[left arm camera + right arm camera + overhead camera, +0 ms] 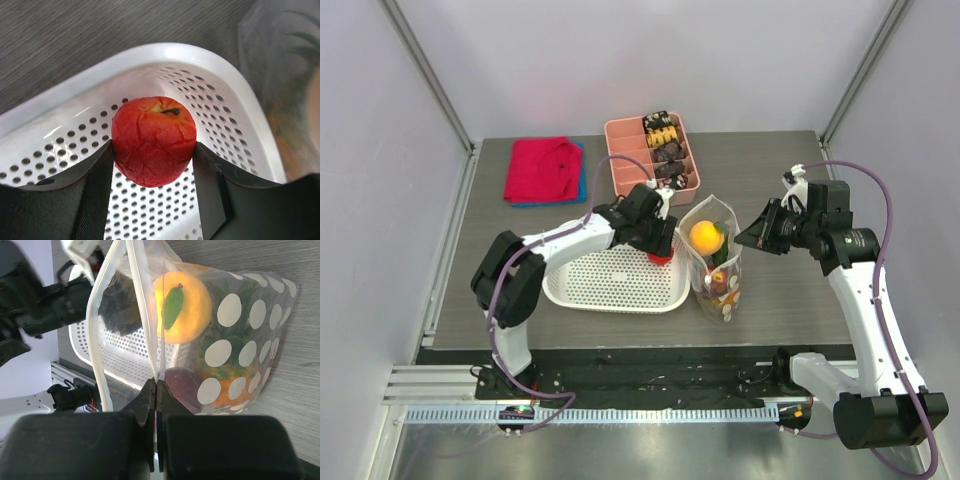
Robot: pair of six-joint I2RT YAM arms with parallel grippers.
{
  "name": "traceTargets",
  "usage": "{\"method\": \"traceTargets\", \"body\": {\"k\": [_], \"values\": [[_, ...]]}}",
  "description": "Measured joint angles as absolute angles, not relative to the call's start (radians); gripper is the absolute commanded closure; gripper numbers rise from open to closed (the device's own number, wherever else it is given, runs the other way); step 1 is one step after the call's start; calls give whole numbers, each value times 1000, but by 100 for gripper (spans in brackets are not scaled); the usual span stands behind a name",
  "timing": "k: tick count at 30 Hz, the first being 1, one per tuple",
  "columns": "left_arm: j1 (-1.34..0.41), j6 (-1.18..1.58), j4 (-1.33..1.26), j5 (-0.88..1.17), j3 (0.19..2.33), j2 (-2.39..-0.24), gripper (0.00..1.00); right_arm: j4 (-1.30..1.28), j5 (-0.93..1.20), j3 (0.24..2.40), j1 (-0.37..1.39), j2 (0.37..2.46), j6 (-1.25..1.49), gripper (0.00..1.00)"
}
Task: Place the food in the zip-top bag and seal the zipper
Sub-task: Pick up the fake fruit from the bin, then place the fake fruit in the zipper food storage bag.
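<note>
The left gripper [154, 150] clamps the small bright red wrinkled toy apple [153, 140] in the right corner of the white perforated plastic basket [165, 55]. The right gripper [156, 387] pinches the mouth edge of the clear white-dotted zip-top bag [230, 310], just right of the basket. Best to lift the apple over the basket wall and drop it beside the orange toy peach [192, 315]

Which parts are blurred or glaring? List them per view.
Left wrist: small bright red apple sharp, zip-top bag at right blurred, glare streak on white basket wall. Right wrist: right gripper dark and soft, orange peach crisp. Top external: evenly lit, no strong glare.
</note>
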State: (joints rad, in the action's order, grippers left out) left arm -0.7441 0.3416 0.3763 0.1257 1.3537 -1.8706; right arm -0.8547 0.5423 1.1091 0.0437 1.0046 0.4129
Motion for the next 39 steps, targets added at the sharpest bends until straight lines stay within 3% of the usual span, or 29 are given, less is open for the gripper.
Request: {"method": "traceTargets", "body": {"k": [5, 11, 19, 29, 39], "values": [[-744, 313, 439, 141, 1343, -1681, 51, -855, 546, 1109, 44, 1008, 402, 99], [-745, 302, 482, 188, 1542, -1533, 48, -855, 553, 1109, 44, 1008, 395, 99], [-806, 320, 484, 251, 1776, -1647, 49, -857, 556, 1109, 44, 1008, 395, 99], [-955, 334, 568, 270, 1752, -1845, 50, -870, 556, 1109, 44, 1006, 387, 99], [-974, 330, 613, 253, 1752, -1895, 19, -875, 569, 1109, 44, 994, 368, 99]]}}
